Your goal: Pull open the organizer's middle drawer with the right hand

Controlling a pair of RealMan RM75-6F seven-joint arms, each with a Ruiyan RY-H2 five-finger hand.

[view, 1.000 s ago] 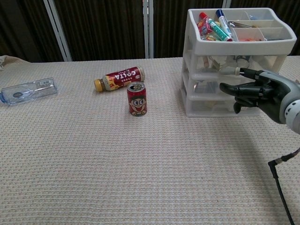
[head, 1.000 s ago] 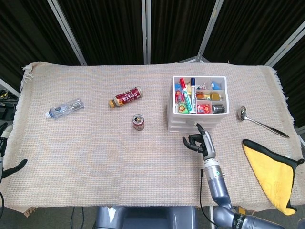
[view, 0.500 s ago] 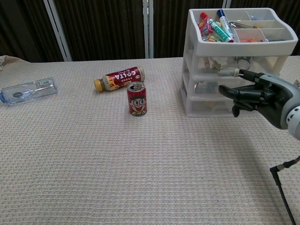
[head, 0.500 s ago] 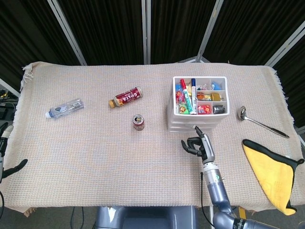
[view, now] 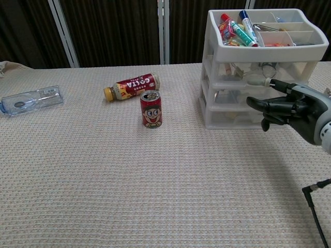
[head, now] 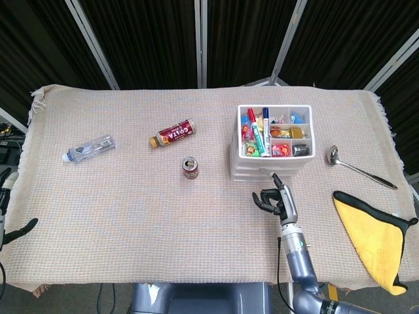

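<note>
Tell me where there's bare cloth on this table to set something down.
The widest free patch is the woven tablecloth near the front, below the red can and left of the right hand. Another lies behind the brown Costa bottle and clear plastic bottle. It's crowded on the right: white drawer organizer, metal spoon, yellow cloth.

"COSTA" (red label) on bottle (head: 173,133)

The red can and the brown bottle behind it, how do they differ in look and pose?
The red can stands upright with its open top showing, while the brown bottle lies on its side. The can is short and carries a cartoon face; the bottle is longer, has a yellow cap and a red label with white lettering. The can sits nearer the robot, the bottle farther back. Both rest on the woven tablecloth, apart from each other.
</note>
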